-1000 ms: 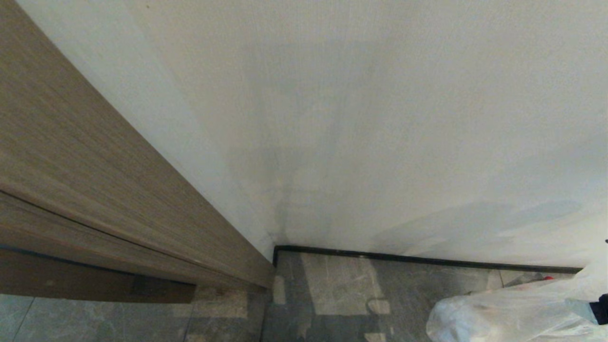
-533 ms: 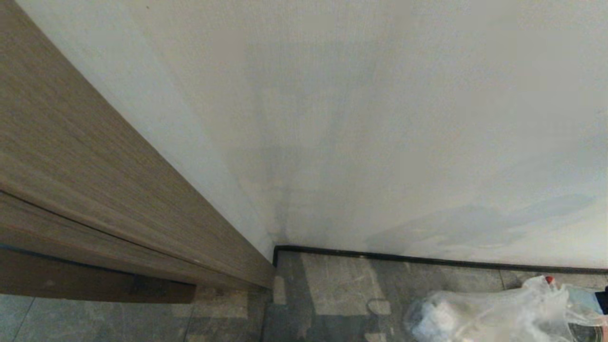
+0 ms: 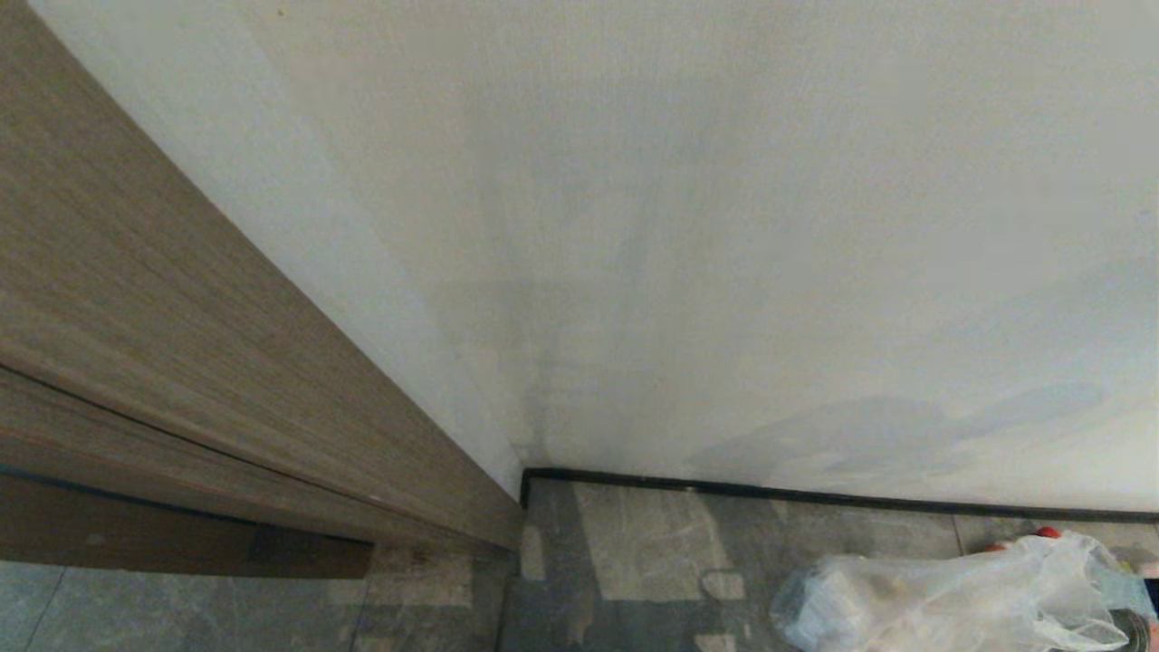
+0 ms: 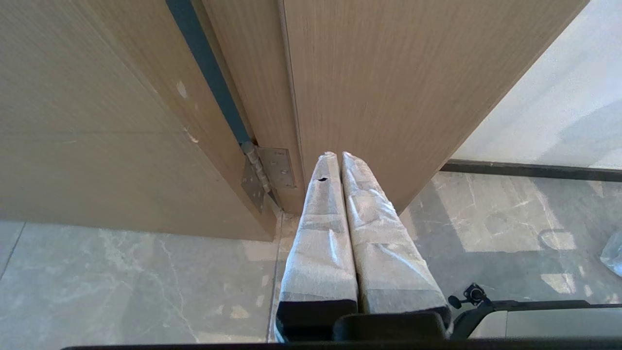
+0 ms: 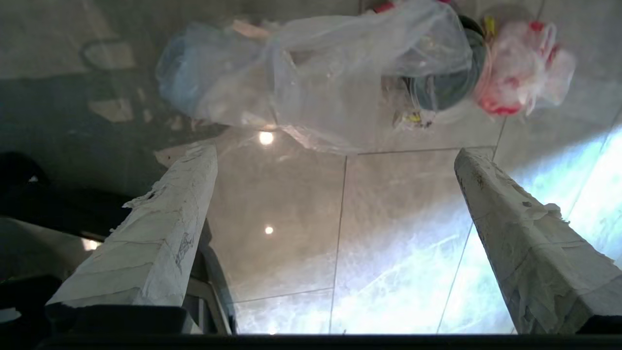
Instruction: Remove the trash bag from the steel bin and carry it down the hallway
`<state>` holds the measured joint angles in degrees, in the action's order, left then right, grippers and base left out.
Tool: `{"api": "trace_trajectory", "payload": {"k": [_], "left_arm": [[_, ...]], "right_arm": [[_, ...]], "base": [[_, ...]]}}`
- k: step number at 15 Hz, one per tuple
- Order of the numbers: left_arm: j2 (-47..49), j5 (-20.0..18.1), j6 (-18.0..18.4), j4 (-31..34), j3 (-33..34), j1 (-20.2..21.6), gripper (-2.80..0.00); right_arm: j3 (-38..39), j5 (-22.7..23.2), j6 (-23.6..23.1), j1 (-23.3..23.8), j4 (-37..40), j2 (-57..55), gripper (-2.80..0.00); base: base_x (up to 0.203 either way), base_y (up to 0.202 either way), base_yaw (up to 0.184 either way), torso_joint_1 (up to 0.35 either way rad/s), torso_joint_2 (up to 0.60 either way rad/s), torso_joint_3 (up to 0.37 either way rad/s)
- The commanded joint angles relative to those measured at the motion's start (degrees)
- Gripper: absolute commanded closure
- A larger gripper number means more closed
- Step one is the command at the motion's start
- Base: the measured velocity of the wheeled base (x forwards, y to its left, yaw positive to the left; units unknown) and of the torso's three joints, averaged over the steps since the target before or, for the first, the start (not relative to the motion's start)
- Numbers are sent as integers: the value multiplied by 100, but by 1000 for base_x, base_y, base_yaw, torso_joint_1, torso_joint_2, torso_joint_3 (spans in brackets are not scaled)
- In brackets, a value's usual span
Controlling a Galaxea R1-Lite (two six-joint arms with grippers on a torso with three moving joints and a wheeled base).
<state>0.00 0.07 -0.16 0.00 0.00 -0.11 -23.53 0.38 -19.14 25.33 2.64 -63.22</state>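
My right end effector (image 5: 335, 155) hangs above the glossy tiled floor (image 5: 340, 233) with its two wrapped fingers (image 5: 160, 228) spread wide apart and nothing between them. The trash bag (image 5: 335, 73) — thin, clear, crinkled plastic with light-coloured scraps showing through — lies slumped on the tiles just beyond my fingertips, apart from them. Beside the bag's far end sits a smaller bundle of clear plastic with red markings (image 5: 515, 73), and a dark round thing (image 5: 447, 87) lies partly under the bag's edge; I cannot tell what it is.

From my head, the trash bag (image 3: 951, 593) sits at the lower right on the hallway floor (image 3: 652, 561), near the dark skirting (image 3: 815, 496) at the foot of the white wall (image 3: 724, 226). A tan wooden door (image 3: 136, 344) runs along the left.

My left end effector (image 4: 337, 158) has its wrapped fingers pressed together, empty, pointing at the edge of the wooden door (image 4: 379, 87) near a metal hinge (image 4: 272, 170).
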Motion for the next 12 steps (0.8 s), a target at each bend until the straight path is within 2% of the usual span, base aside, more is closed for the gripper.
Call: {"api": "trace_trajectory", "payload": {"k": [1,2,3,12], "left_arm": [[0,1,-2,0,0,2,0],[0,1,-2,0,0,2,0],[0,1,-2,0,0,2,0],[0,1,-2,0,0,2,0]], "right_arm": [[67,1,12,49,-30,81,-280],[46,18,21,46,-11,264,-280],[23,76,-26,33,7,419,0],[36,102,90,-143,173,1703,0]], "base": [[0,0,0,0,0,0],[0,0,0,0,0,0],[0,0,0,0,0,0],[0,0,0,0,0,0]]}}
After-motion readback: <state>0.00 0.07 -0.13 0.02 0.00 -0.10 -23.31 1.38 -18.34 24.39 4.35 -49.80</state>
